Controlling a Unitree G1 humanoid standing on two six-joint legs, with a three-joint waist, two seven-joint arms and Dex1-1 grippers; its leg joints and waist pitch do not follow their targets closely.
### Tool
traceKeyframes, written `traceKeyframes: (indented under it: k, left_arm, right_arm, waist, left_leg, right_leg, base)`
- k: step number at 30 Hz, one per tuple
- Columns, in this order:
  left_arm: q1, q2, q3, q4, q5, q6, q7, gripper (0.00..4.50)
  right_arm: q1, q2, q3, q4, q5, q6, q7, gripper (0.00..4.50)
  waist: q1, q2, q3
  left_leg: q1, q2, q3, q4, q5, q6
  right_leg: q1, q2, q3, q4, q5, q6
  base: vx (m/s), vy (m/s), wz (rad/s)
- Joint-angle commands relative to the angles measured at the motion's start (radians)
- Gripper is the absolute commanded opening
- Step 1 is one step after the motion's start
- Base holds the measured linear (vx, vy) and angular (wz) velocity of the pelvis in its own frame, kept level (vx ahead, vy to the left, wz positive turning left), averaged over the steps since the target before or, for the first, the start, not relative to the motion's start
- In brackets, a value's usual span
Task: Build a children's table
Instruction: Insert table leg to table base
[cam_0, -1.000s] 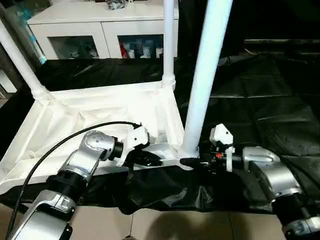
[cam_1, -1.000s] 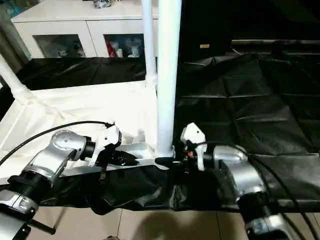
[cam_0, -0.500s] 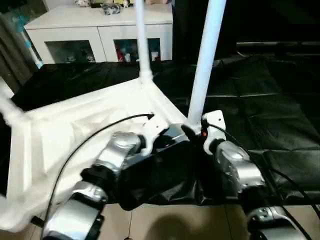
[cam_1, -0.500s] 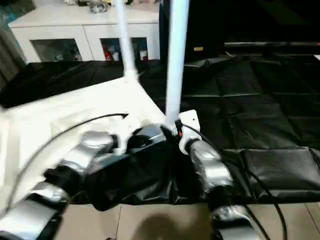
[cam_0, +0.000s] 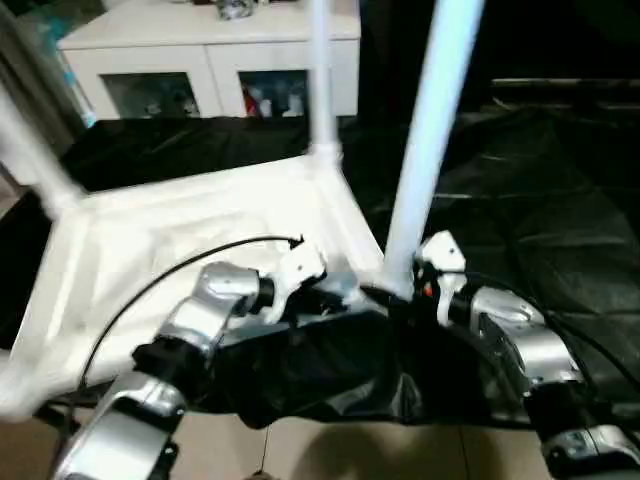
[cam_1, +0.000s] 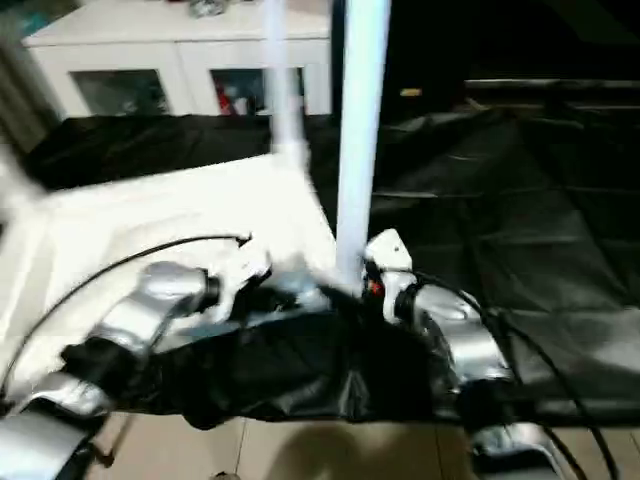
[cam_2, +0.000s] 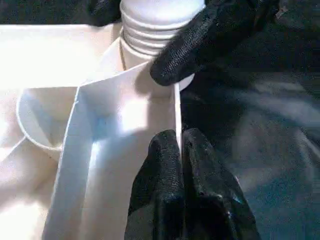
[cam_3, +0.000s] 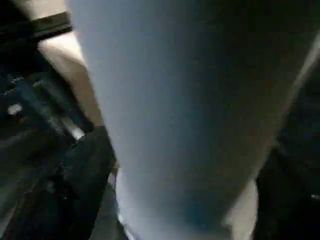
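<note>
Two claws at near leg (cam_0: 428, 150): left claw (cam_2: 178, 150) pinched on tabletop (cam_0: 180, 230) rim; right claw (cam_2: 210, 37) hugs its base, grip uncertain. We steady rim, seat leg squarely.

Near leg (cam_0: 428, 150) top cut off; right gripper (cam_0: 392, 298) blurred.

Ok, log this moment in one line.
stage: near leg upright at tabletop corner | left end effector: shut on tabletop rim | right end effector: at near leg's base
</note>
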Motion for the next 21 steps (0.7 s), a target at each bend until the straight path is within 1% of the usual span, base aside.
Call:
traceKeyframes:
  k: [1,2,3,4,5,6,7,8,11,12,13,14,15,18,19,20,21]
  left_arm:
    - [0.023,0.018,-0.029,-0.044,-0.011,0.02,-0.079,0.0]
    - [0.031,0.024,-0.028,-0.06,-0.02,0.028,-0.092,0.0]
    - [0.045,0.038,-0.03,-0.088,-0.035,0.042,-0.117,0.0]
    - [0.05,0.043,-0.032,-0.101,-0.041,0.05,-0.129,0.0]
    - [0.062,0.054,-0.035,-0.122,-0.051,0.06,-0.145,0.0]
    - [0.063,0.055,-0.035,-0.124,-0.051,0.06,-0.146,0.0]
    - [0.066,0.057,-0.036,-0.127,-0.052,0.06,-0.148,0.0]
    - [0.071,0.061,-0.034,-0.133,-0.054,0.061,-0.155,0.0]
    - [0.076,0.064,-0.032,-0.142,-0.058,0.068,-0.162,0.0]
    - [0.076,0.064,-0.032,-0.142,-0.058,0.068,-0.162,0.0]
    - [0.076,0.063,-0.031,-0.14,-0.057,0.069,-0.158,0.0]
    - [0.077,0.063,-0.029,-0.144,-0.057,0.073,-0.156,0.0]
    - [0.077,0.058,-0.025,-0.146,-0.057,0.079,-0.147,0.0]
    - [0.066,0.036,-0.012,-0.125,-0.05,0.081,-0.097,0.0]
    - [0.064,0.031,-0.009,-0.12,-0.048,0.082,-0.083,0.0]
    - [0.05,0.015,-0.003,-0.098,-0.034,0.081,-0.029,0.0]
    - [0.031,-0.009,0.005,-0.064,-0.018,0.077,0.041,0.0]
  right_arm:
    - [0.02,-0.026,0.018,-0.033,0.017,0.038,0.07,3.96]
    - [0.024,-0.037,0.02,-0.042,0.02,0.045,0.09,3.96]
    - [0.029,-0.055,0.025,-0.055,0.023,0.048,0.115,3.96]
    - [0.031,-0.061,0.026,-0.059,0.025,0.05,0.123,3.96]
    - [0.033,-0.072,0.025,-0.069,0.039,0.062,0.147,3.96]
    - [0.033,-0.073,0.025,-0.07,0.04,0.062,0.15,3.96]
    - [0.033,-0.075,0.025,-0.071,0.042,0.064,0.155,3.96]
    - [0.033,-0.079,0.026,-0.074,0.044,0.065,0.163,3.68]
    - [0.034,-0.076,0.029,-0.087,0.051,0.079,0.17,3.59]
    - [0.034,-0.076,0.029,-0.087,0.051,0.079,0.17,3.59]
    - [0.04,-0.072,0.035,-0.099,0.052,0.086,0.172,3.39]
    - [0.042,-0.071,0.038,-0.104,0.053,0.089,0.173,3.39]
    - [0.048,-0.067,0.04,-0.108,0.052,0.092,0.169,3.26]
    - [0.051,-0.041,0.032,-0.086,0.033,0.084,0.102,3.14]
    - [0.05,-0.034,0.029,-0.078,0.027,0.08,0.083,3.07]
    - [0.042,-0.012,0.015,-0.045,0.007,0.071,0.011,2.9]
    - [0.028,0.016,-0.002,-0.002,-0.02,0.058,-0.084,2.86]
  waist:
    - [0.001,-0.01,-0.067]
    - [0.0,-0.007,-0.065]
    - [-0.001,-0.01,-0.064]
    - [-0.001,-0.01,-0.064]
    - [-0.002,-0.011,-0.063]
    - [-0.003,-0.012,-0.062]
    - [-0.003,-0.012,-0.062]
    - [-0.003,-0.013,-0.061]
    - [-0.003,-0.014,-0.06]
    - [-0.003,-0.013,-0.061]
    - [-0.003,-0.012,-0.061]
    - [-0.003,-0.012,-0.061]
    - [-0.003,-0.012,-0.062]
    - [-0.004,-0.011,-0.063]
    - [-0.006,-0.012,-0.062]
    - [-0.008,-0.012,-0.06]
    - [-0.012,-0.011,-0.058]
  left_leg:
    - [0.013,0.04,-0.009,-0.069,-0.215,0.092]
    - [0.014,0.04,-0.007,-0.071,-0.234,0.085]
    - [0.016,0.041,-0.008,-0.073,-0.251,0.074]
    - [0.016,0.041,-0.008,-0.073,-0.251,0.074]
    - [0.014,0.04,-0.008,-0.075,-0.257,0.066]
    - [0.015,0.039,-0.007,-0.074,-0.258,0.066]
    - [0.015,0.038,-0.006,-0.074,-0.259,0.065]
    - [0.016,0.036,-0.005,-0.073,-0.264,0.061]
    - [0.015,0.035,-0.006,-0.073,-0.259,0.057]
    - [0.015,0.036,-0.006,-0.073,-0.255,0.057]
    - [0.016,0.036,-0.007,-0.073,-0.253,0.056]
    - [0.016,0.036,-0.007,-0.073,-0.253,0.056]
    - [0.015,0.037,-0.008,-0.073,-0.243,0.056]
    - [0.015,0.035,-0.007,-0.072,-0.238,0.057]
    - [0.015,0.035,-0.006,-0.073,-0.242,0.055]
    - [0.014,0.033,-0.007,-0.074,-0.253,0.046]
    - [0.02,0.031,-0.006,-0.074,-0.281,0.033]
  right_leg:
    - [0.054,-0.057,0.043,-0.058,-0.147,-0.243]
    - [0.051,-0.056,0.044,-0.061,-0.17,-0.24]
    - [0.05,-0.057,0.045,-0.063,-0.185,-0.24]
    - [0.05,-0.057,0.045,-0.063,-0.185,-0.24]
    - [0.052,-0.057,0.046,-0.063,-0.204,-0.233]
    - [0.05,-0.057,0.047,-0.065,-0.214,-0.232]
    - [0.05,-0.058,0.047,-0.066,-0.219,-0.231]
    - [0.048,-0.058,0.047,-0.069,-0.245,-0.224]
    - [0.049,-0.058,0.047,-0.072,-0.272,-0.211]
    - [0.048,-0.058,0.047,-0.072,-0.276,-0.208]
    - [0.048,-0.056,0.047,-0.072,-0.273,-0.206]
    - [0.048,-0.056,0.047,-0.072,-0.273,-0.206]
    - [0.049,-0.055,0.047,-0.069,-0.251,-0.209]
    - [0.047,-0.056,0.046,-0.069,-0.234,-0.215]
    - [0.047,-0.056,0.047,-0.07,-0.24,-0.215]
    - [0.047,-0.057,0.047,-0.072,-0.264,-0.21]
    - [0.042,-0.057,0.046,-0.079,-0.309,-0.201]
  base:
    - [0.0,0.0,0.0]
    - [0.0,0.0,0.0]
    - [0.0,0.0,0.0]
    - [0.0,0.0,0.0]
    - [0.0,0.0,0.0]
    - [0.0,0.0,0.0]
    - [0.0,0.0,0.0]
    - [0.0,0.0,0.0]
    - [0.0,0.0,0.0]
    - [0.0,0.0,0.0]
    - [0.0,0.0,0.0]
    - [0.0,0.0,0.0]
    - [0.0,0.0,0.0]
    - [0.0,0.0,0.0]
    - [0.0,0.0,0.0]
    - [0.0,0.0,0.0]
    - [0.0,0.0,0.0]
